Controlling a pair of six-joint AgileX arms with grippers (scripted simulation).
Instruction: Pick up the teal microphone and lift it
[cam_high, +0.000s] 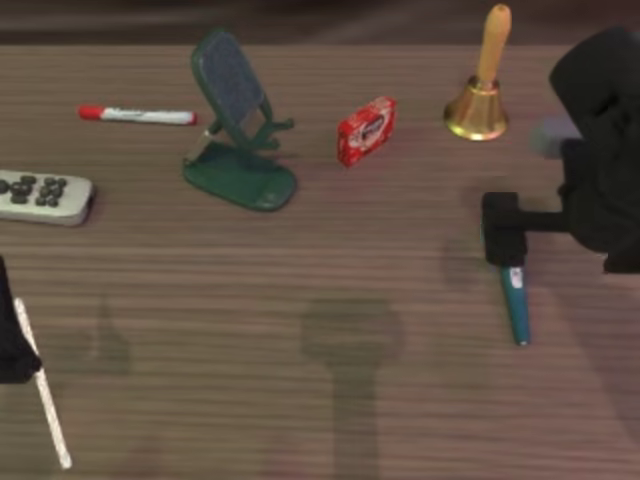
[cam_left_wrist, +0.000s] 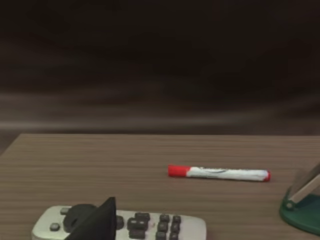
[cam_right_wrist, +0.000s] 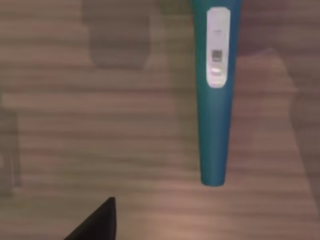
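Observation:
The teal microphone (cam_high: 516, 305) lies on the table at the right, its slim handle pointing toward the front edge. Its head is hidden under my right gripper (cam_high: 503, 232), which hovers over that end and looks open. In the right wrist view the teal handle (cam_right_wrist: 214, 115) with its white switch patch runs across the wood. One dark fingertip (cam_right_wrist: 102, 222) shows well off to its side, not touching it. My left gripper (cam_high: 12, 350) stays parked at the table's left edge, and one of its fingertips (cam_left_wrist: 97, 225) shows above the remote.
A dark green phone stand (cam_high: 235, 130), a red-capped white marker (cam_high: 138, 115) and a grey remote (cam_high: 42, 196) occupy the left half. A red packet (cam_high: 366, 130) and a brass bell with a wooden handle (cam_high: 480, 100) stand at the back.

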